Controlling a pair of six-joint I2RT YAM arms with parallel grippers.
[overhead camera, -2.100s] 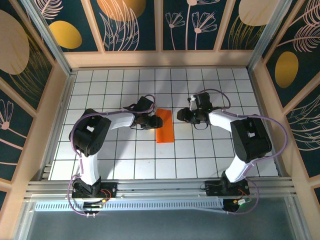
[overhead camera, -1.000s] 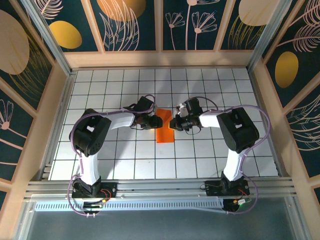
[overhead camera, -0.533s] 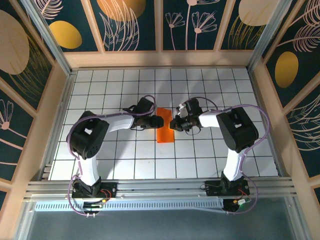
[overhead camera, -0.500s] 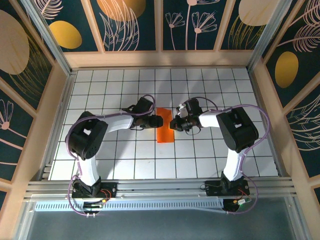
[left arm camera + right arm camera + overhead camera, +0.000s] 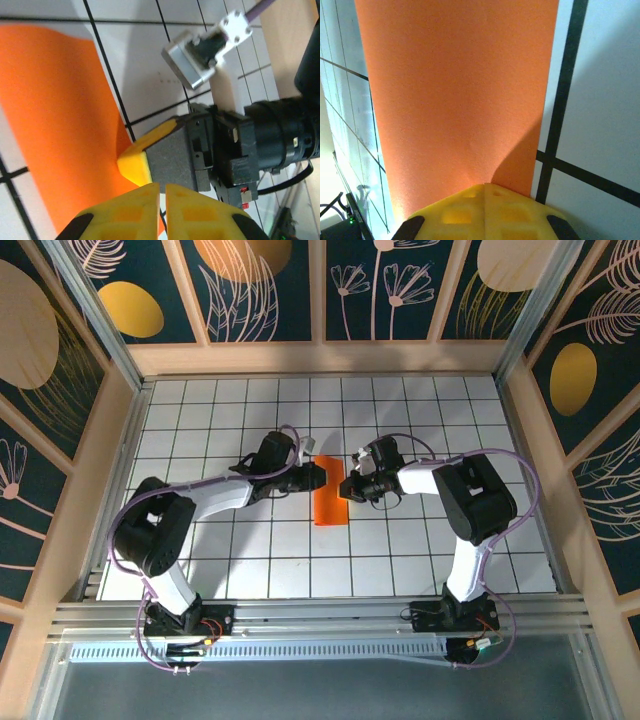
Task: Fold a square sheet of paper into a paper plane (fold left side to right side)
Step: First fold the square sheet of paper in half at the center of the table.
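Square sheet of paper (image 5: 330, 494): centre of the top view, flat, a narrow upright strip; the left-to-right fold looks made, nose and wing folds judged outstanding. Left gripper (image 5: 317, 476): jaws together raised above the strip, paper between them unclear. Right gripper (image 5: 347, 486): closed, tip pressing the right edge.

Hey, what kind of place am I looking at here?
Probably a robot test cell: white gridded tabletop, patterned panel walls boxing it in, left arm and right arm bolted to a metal rail.
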